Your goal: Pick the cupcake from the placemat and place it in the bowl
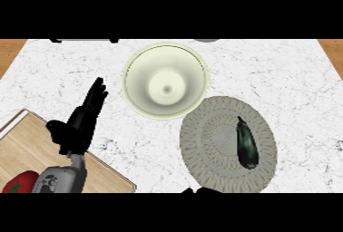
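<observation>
A round, woven grey placemat point(201, 149) lies right of centre on the white marble counter. On its right half rests a dark, long eggplant-shaped thing point(246, 144); no cupcake shows. A cream bowl point(165, 80) stands just beyond the mat, touching its far left rim, and holds nothing. My left hand point(81, 121) is open at the left, fingers straight and pointing away, well apart from the bowl and mat. Only a black sliver of my right hand point(206, 190) shows at the lower edge, at the mat's near rim.
A wooden cutting board point(26, 140) fills the lower left corner, with a red tomato point(20, 182) on it beside my left forearm. A dark object point(84, 40) and a grey one point(208, 40) sit at the counter's far edge.
</observation>
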